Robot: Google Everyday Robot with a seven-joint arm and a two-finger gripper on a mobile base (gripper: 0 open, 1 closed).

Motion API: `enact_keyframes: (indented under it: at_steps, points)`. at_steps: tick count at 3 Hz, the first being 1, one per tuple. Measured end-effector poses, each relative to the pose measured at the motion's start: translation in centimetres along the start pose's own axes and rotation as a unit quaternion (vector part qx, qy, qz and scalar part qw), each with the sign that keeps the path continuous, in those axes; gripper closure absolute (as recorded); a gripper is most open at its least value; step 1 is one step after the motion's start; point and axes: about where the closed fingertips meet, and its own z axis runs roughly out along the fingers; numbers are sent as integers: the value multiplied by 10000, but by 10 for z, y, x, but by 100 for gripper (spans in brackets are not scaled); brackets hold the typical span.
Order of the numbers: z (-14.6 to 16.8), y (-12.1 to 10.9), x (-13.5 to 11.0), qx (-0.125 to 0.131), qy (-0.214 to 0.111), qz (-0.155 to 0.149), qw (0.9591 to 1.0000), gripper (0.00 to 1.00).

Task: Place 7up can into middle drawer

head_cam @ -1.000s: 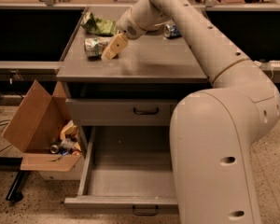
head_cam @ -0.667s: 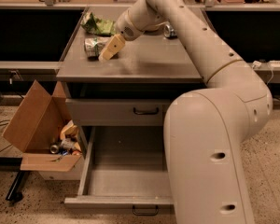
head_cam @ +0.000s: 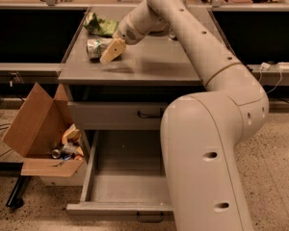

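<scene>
Nearest the camera, the middle drawer (head_cam: 116,186) stands pulled out low on the cabinet, with a cardboard box (head_cam: 31,124) on the floor beside it and a shut drawer front (head_cam: 111,115) above. Farther back, on the cabinet top (head_cam: 154,64), the gripper (head_cam: 111,52) hangs low just beside the 7up can (head_cam: 94,47), which lies on its side; whether the gripper grasps anything cannot be told. Behind the can sits a green snack bag (head_cam: 100,25).

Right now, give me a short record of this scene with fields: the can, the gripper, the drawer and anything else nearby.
7up can: on the cabinet top, left side
gripper: over the cabinet top, right beside the can
middle drawer: pulled out, can not in it
snack bag: green, behind the can
cardboard box: on the floor, left of the drawer
</scene>
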Motion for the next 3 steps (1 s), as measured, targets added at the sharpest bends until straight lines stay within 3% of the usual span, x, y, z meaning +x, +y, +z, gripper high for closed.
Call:
enact_keyframes:
  at_steps: [1, 3]
  points:
    - [8, 3, -2, -131, 34, 37, 9999, 53]
    - [14, 11, -12, -317, 55, -26, 9995, 98]
